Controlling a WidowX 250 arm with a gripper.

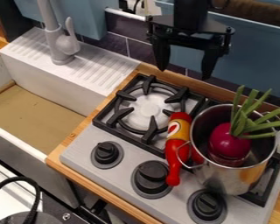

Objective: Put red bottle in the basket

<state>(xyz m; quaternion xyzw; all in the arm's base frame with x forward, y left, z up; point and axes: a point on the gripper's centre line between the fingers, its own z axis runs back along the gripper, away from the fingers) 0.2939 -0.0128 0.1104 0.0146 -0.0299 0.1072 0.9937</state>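
Observation:
High over the back edge of the stove hangs the black gripper (184, 68), its two fingers spread wide with nothing between them. The red bottle (176, 146), with a yellow label, lies on the stove below the gripper, its narrow end toward the front knobs. It is directly left of a metal pot, close against the pot's handle. I cannot make out a basket; the pot (224, 175) is the open container beside the bottle.
A purple-red vegetable (229, 142) with green stalks sits in the pot. The left burner grate (149, 109) adjoins the bottle, and knobs (152, 177) line the stove's front. At left are the sink (34, 113) and grey faucet (64, 46).

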